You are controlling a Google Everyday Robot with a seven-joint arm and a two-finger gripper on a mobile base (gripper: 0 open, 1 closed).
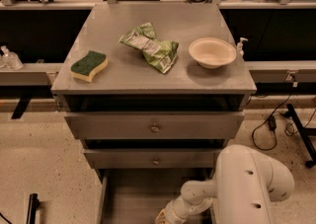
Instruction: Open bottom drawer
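Found the gripper (164, 216) at the very bottom edge of the frame, lower centre, at the end of the white arm (247, 188) and low over the inside of the bottom drawer (136, 193). Could not tell whether spread or closed, because of the cut at the frame edge. Saw the bottom drawer pulled well out of the cabinet, with its plain grey inside exposed; front and knob out of view below. Judged the opening as mostly or fully done, with perhaps only the retreat of the arm left. Just above, noticed the middle drawer (156, 159) and the top drawer (154, 127), both apart from the arm. Farther up, on the cabinet top (123, 77), counted a green sponge (89, 65), a crumpled green bag (150, 48) and a pale bowl (212, 52).
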